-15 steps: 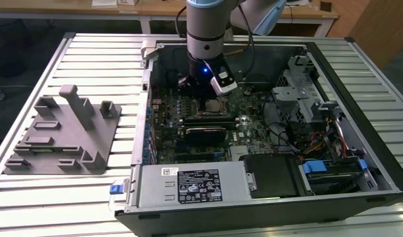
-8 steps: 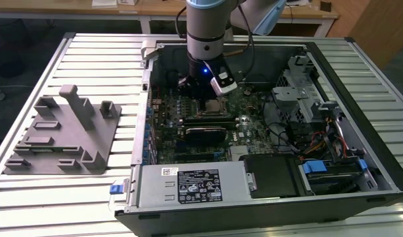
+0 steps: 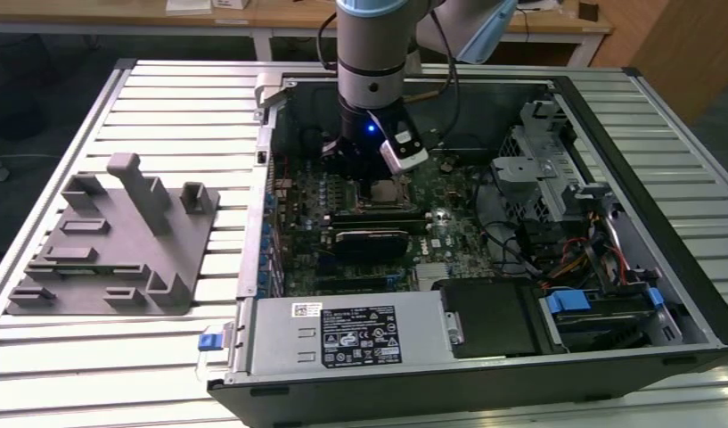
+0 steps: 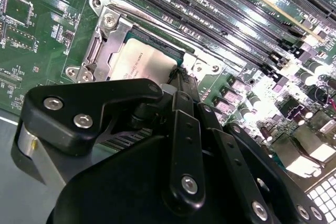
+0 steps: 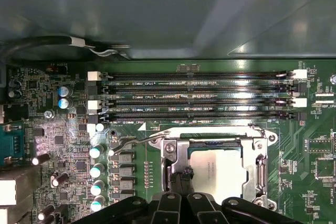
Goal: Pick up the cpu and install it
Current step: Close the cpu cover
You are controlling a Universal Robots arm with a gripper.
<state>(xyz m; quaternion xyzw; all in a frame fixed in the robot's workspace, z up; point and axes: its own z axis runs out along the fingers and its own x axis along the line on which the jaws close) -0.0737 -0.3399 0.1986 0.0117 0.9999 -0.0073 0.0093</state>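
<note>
Likely lab: slatted metal bench (image 3: 161, 98), opened computer case (image 3: 694, 308), desks (image 3: 292, 16) behind.

The black linkage of my gripper (image 4: 179, 74) covered 1 side of the cpu (image 4: 139, 61) and part of the socket frame (image 4: 102, 40) in the second wrist view, so where it met the chip stayed hidden. In the first wrist view the gripper (image 5: 184, 176) hid the bottom edge of the cpu (image 5: 218, 174), and the picture's edge cut off the gripper body and the socket frame (image 5: 176, 156). In the exterior view my arm (image 3: 370, 53) ran off the picture, and the label (image 3: 361, 337) on the power supply (image 3: 281, 348) was too small to read.
</note>
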